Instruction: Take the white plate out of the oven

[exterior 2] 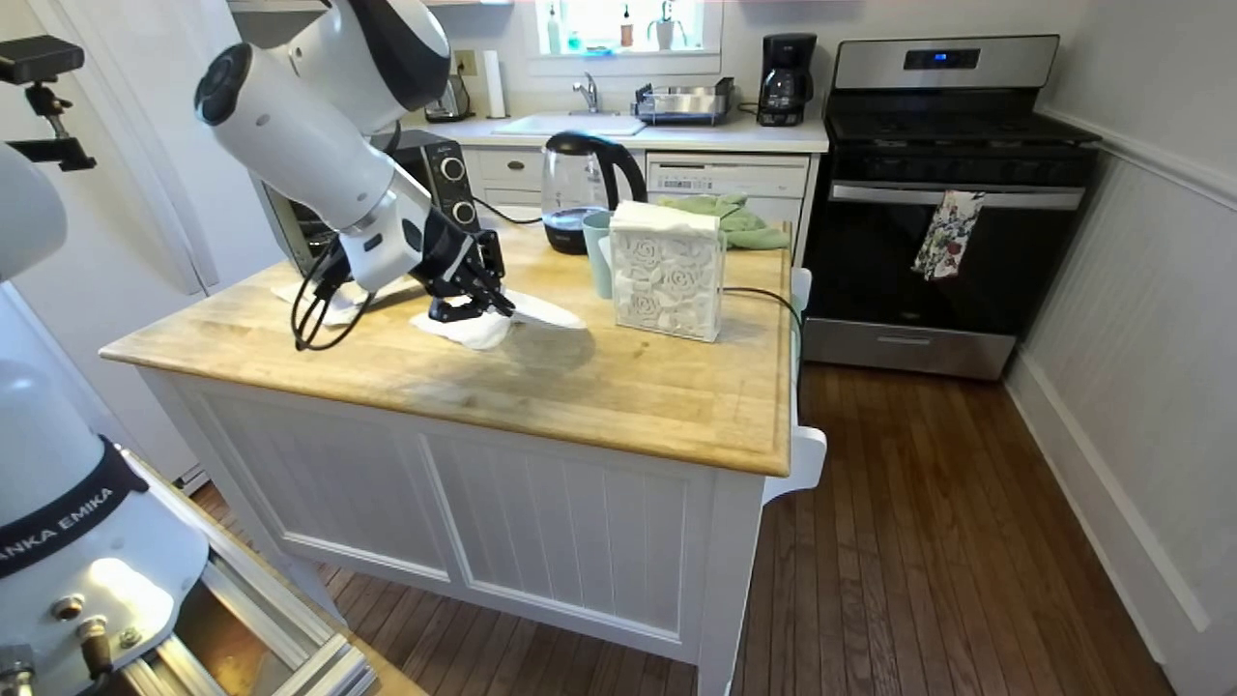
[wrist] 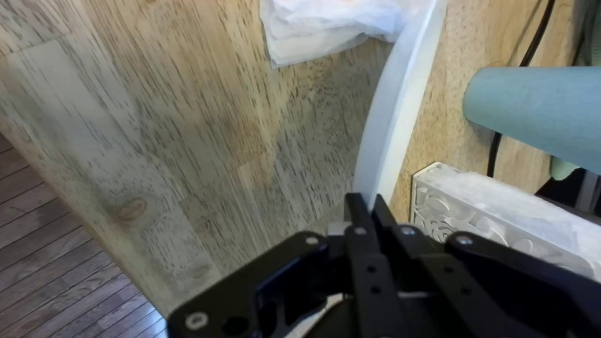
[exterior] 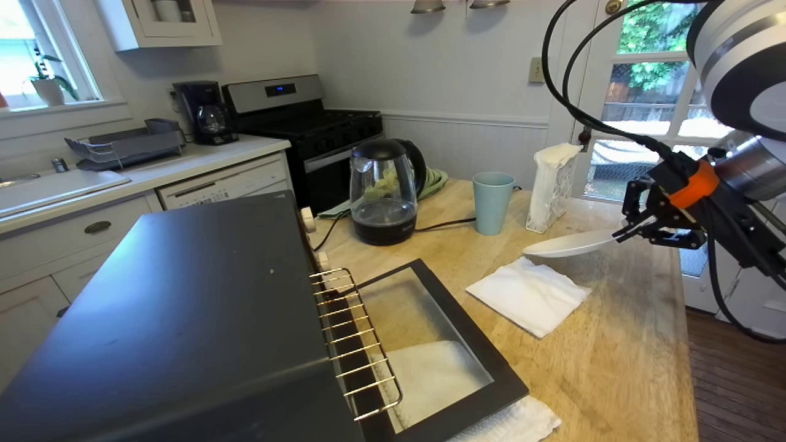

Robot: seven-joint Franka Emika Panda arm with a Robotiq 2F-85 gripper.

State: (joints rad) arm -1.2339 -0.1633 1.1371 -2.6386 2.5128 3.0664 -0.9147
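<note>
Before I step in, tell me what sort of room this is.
Most likely a home kitchen: a full-size range stands beside a counter holding a coffee maker and a dish rack.

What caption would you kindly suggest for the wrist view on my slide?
Gripper pinching the white plate by its edge over the wooden tabletop, with a teal cup nearby.

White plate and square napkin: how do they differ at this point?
The white plate is held by its rim in the gripper; the square napkin lies unheld on the table. The white plate is smooth with a curved edge, while the square napkin is wrinkled with corners. Both are white.
</note>
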